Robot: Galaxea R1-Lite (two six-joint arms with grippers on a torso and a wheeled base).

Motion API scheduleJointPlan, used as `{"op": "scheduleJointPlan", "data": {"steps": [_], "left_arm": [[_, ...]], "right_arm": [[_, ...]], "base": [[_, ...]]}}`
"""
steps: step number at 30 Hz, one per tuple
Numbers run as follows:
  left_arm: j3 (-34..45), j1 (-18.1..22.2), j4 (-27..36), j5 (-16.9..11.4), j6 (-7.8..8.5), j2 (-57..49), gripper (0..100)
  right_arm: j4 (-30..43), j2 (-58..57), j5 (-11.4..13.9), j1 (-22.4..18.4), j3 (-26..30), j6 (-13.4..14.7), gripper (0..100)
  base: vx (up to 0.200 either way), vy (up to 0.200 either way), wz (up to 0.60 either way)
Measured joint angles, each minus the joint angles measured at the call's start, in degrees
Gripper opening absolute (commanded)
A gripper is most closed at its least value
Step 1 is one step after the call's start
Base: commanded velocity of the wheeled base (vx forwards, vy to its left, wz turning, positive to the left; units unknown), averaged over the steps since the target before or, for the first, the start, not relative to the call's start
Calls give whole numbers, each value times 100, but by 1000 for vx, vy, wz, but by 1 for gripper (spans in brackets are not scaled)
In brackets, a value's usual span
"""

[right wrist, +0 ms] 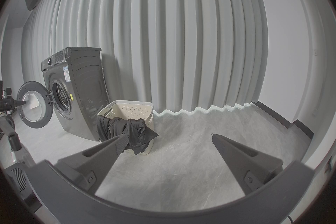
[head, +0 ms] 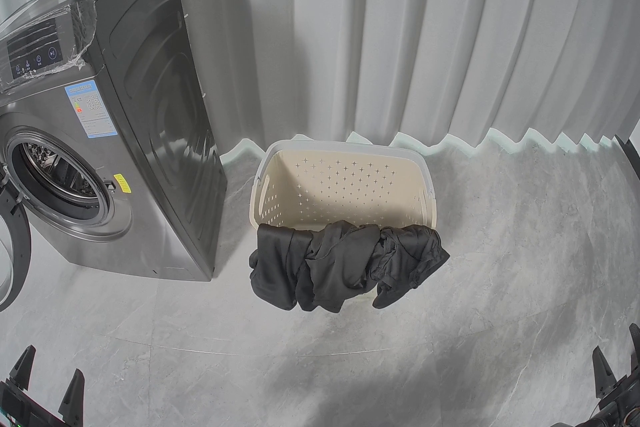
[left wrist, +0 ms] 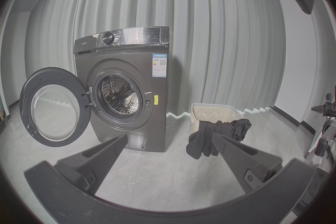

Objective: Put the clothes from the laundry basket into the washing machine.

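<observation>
A cream laundry basket (head: 343,175) stands on the floor in the middle, with dark grey clothes (head: 343,265) draped over its near rim and hanging outside. To its left is the grey washing machine (head: 133,115), its round door (left wrist: 52,107) swung open and the drum (left wrist: 120,95) bare. My left gripper (head: 47,385) sits low at the near left, open and holding nothing. My right gripper (head: 617,355) is low at the near right, open too. Both are well short of the basket (left wrist: 213,112); the clothes (right wrist: 126,130) hang over the basket (right wrist: 129,111).
A pleated white curtain (head: 400,15) runs along the back behind the basket and machine. Grey marble-look floor (head: 520,261) spreads wide to the right and in front of the basket. A dark baseboard (right wrist: 280,116) edges the right wall.
</observation>
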Motion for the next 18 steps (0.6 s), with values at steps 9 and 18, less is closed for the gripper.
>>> {"op": "scheduleJointPlan", "data": {"steps": [9,18], "left_arm": [[0,-2,0,0,0,0,100],[0,0,0,0,0,0,100]], "right_arm": [[-32,0,33,-6,0,33,100],[-188,0,148,-4,-284,33,100]], "base": [[44,0,0],[0,0,0]]}}
